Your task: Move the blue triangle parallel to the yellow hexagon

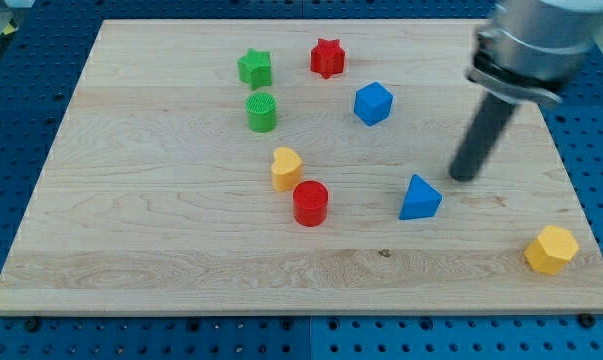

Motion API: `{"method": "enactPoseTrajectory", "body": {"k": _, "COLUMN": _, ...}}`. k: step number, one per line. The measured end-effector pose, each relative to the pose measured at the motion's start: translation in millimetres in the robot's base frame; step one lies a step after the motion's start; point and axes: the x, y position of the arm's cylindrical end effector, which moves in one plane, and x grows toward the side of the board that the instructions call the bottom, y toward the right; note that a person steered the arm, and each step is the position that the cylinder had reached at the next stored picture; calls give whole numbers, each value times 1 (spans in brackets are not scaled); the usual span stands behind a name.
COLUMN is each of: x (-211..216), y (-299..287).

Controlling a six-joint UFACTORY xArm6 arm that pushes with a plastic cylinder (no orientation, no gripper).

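The blue triangle lies on the wooden board, right of centre. The yellow hexagon sits near the board's bottom right corner, to the right of and below the triangle. My tip rests on the board just to the upper right of the blue triangle, a small gap apart from it. The dark rod rises from the tip toward the view's top right, into the blurred grey arm.
A blue cube is above the triangle. A red star, green star and green cylinder stand at the top centre. A yellow heart and red cylinder sit in the middle.
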Motion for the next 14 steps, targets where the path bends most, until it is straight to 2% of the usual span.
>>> {"method": "enactPoseTrajectory", "body": {"k": 1, "x": -10, "y": -84}}
{"method": "enactPoseTrajectory", "body": {"k": 2, "x": -1, "y": -135}}
{"method": "enactPoseTrajectory", "body": {"k": 3, "x": 20, "y": -132}}
{"method": "enactPoseTrajectory", "body": {"k": 4, "x": 22, "y": -113}}
{"method": "enactPoseTrajectory", "body": {"k": 7, "x": 39, "y": -33}}
{"method": "enactPoseTrajectory", "body": {"k": 9, "x": 65, "y": -25}}
{"method": "enactPoseTrajectory", "body": {"k": 12, "x": 67, "y": -24}}
{"method": "enactPoseTrajectory", "body": {"k": 14, "x": 93, "y": -15}}
